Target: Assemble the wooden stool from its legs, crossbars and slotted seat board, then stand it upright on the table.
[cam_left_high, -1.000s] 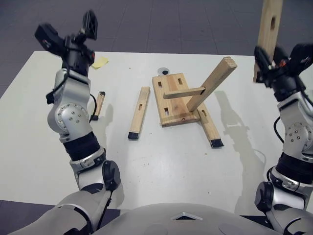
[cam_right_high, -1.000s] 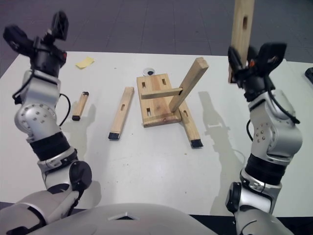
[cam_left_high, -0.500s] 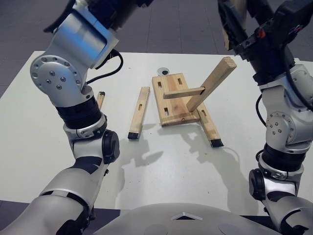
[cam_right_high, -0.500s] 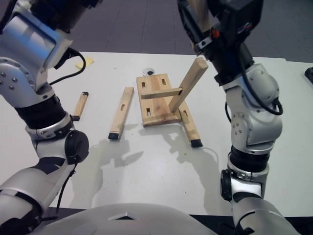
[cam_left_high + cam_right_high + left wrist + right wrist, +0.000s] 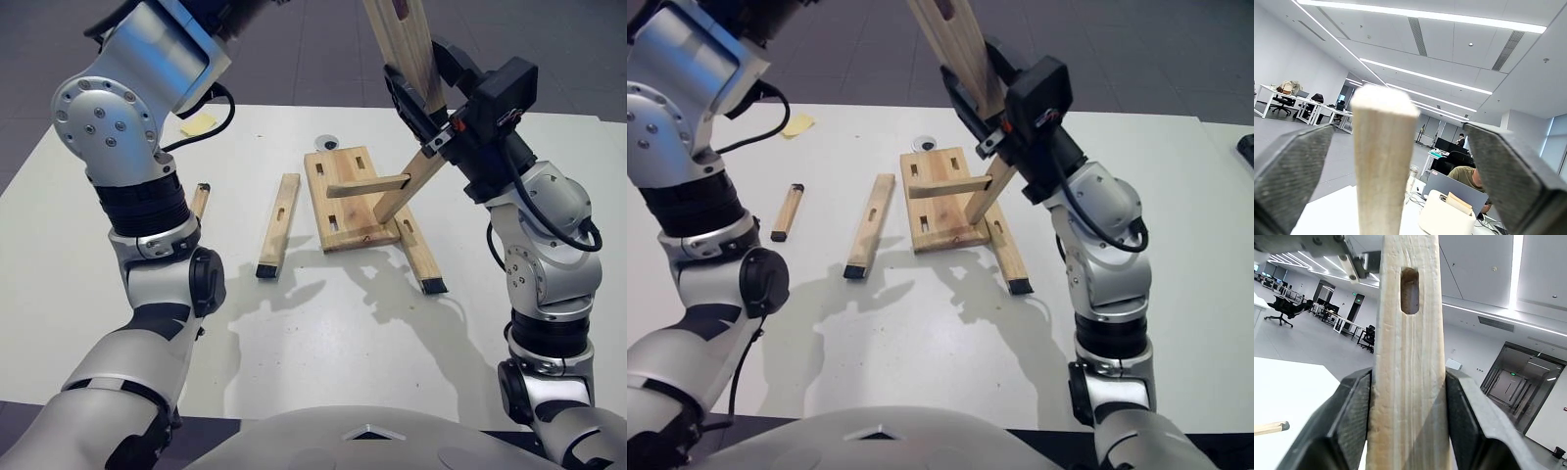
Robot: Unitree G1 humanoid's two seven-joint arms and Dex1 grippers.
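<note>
Above table (image 5: 323, 338), right gripper (image 5: 422, 86) (leg (image 5: 400, 39) aloft)

No text, number or brand can be read. A small green sign (image 5: 1354, 294) glows by a doorway in the room behind, too small to make out. The yellow note (image 5: 796, 124) on the table (image 5: 921, 323) shows no writing that can be told.
</note>
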